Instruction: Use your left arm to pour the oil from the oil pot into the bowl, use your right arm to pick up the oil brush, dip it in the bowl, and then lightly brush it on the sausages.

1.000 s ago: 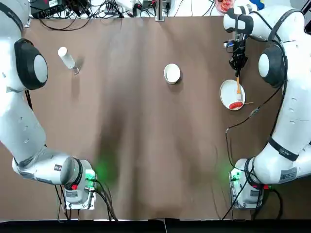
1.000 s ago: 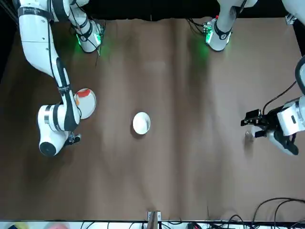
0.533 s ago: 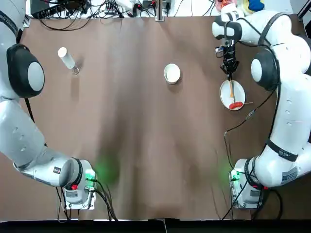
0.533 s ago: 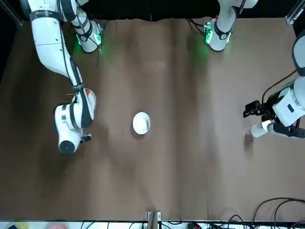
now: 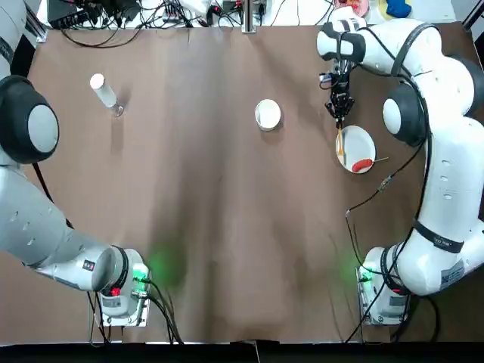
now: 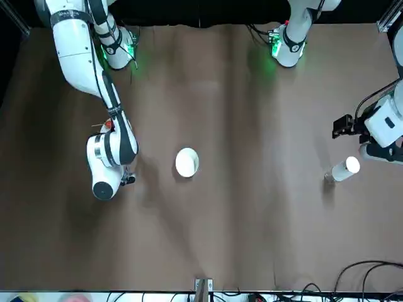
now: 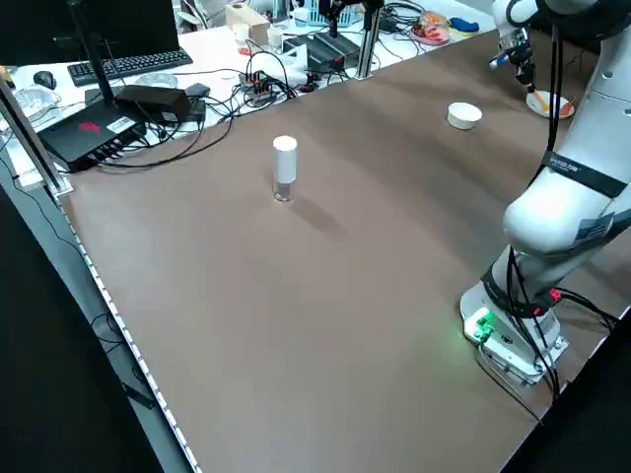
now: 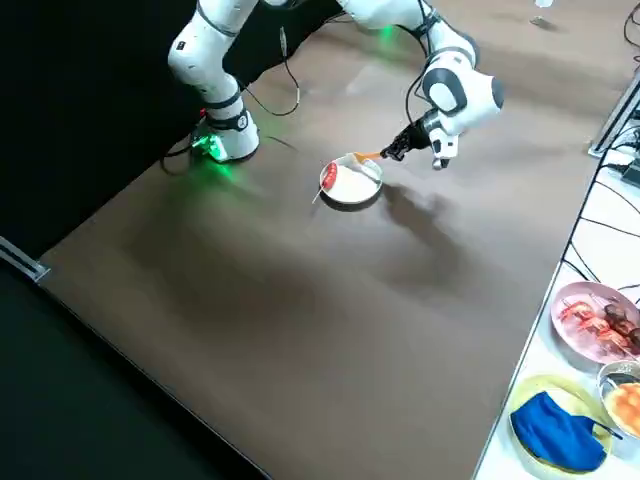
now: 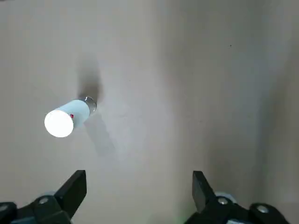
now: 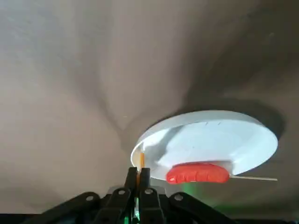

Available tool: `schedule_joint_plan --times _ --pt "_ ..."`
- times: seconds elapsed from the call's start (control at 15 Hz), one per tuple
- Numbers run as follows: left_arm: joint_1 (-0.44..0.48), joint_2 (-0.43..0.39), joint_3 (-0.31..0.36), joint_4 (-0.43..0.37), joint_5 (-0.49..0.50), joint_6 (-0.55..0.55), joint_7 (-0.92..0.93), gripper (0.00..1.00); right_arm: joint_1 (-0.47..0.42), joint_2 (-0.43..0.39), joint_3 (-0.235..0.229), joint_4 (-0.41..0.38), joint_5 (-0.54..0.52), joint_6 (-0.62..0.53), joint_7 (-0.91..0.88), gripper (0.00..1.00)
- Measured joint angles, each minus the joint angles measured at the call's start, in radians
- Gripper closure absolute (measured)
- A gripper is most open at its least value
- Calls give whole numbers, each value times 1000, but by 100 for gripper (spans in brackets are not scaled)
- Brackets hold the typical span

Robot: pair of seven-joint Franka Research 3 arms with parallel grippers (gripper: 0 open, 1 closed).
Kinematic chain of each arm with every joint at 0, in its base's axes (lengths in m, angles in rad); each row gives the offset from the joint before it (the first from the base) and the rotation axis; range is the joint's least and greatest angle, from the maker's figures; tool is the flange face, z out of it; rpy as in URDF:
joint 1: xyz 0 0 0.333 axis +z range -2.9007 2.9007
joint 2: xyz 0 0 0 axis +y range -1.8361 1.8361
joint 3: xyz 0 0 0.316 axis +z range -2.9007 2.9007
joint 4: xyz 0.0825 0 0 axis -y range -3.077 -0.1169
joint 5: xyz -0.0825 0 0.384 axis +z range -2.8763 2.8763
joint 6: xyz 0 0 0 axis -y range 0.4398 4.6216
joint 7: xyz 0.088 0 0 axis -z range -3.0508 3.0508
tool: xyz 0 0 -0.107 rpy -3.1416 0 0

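The right gripper [image 10: 138,171], pinching the oil brush [image 10: 142,159], should probably lift clear of the plate [image 10: 261,140] and sausage [image 10: 198,173], while the left gripper [image 9: 139,173], jaws wide, hangs near the standing oil pot [image 9: 77,112].

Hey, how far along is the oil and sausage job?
The right gripper grips the oil brush over the plate with the sausage. Pouring can't be confirmed; the oil pot stands ungripped. Dipping in the bowl and brushing seem left.
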Motion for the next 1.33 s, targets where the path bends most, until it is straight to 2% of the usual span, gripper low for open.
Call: schedule_joint_plan --times 0.13,0.2,0.4,0.67,0.87,1.2,1.33 --pt "0 1 -3 -10 17 1 0 0 -7 -4 -2 13 13 -7 -14 96" --pt "0 2 -6 -12 25 1 0 0 -33 -7 -4 17 42 -27 -78 96" --pt "0 2 -9 -11 27 2 0 0 -64 -26 -4 38 147 -42 -122 96" --pt "4 2 -9 -11 27 3 0 0 -47 -68 1 108 493 -34 -98 96" --pt "15 2 -9 -10 28 3 1 0 -5 -70 7 110 671 122 -47 96" --pt "64 1 -5 -9 46 4 -1 0 76 -47 11 18 811 428 65 96" --pt "66 -1 -6 -7 46 4 -2 0 87 -42 11 -26 849 500 72 96"
